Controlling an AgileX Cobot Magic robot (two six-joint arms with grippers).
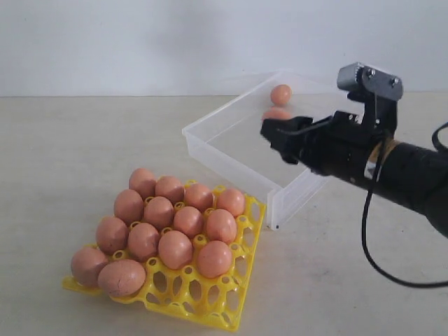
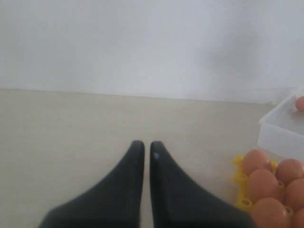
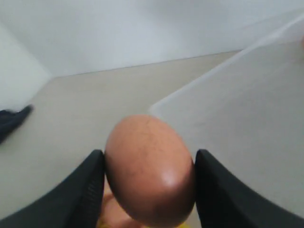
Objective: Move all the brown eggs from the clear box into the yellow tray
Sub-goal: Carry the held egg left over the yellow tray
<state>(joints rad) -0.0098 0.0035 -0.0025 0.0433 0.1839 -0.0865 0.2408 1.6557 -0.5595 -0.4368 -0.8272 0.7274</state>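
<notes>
My right gripper point(image 3: 149, 155) is shut on a brown egg point(image 3: 149, 168), one black finger against each side. In the exterior view this gripper point(image 1: 278, 134) hangs above the clear box point(image 1: 225, 152), the held egg point(image 1: 276, 113) showing just above its fingers. One more brown egg point(image 1: 281, 94) lies at the far corner inside the box. The yellow tray point(image 1: 210, 308) sits in front of the box with several brown eggs point(image 1: 175, 248) in its cups. My left gripper point(image 2: 143, 145) is shut and empty over bare table, left of the tray point(image 2: 240, 178).
The right arm's black cable point(image 1: 371, 245) loops down to the table at the right. A pale wall point(image 1: 140, 42) stands behind the table. The box rim point(image 3: 204, 81) runs behind the held egg in the right wrist view.
</notes>
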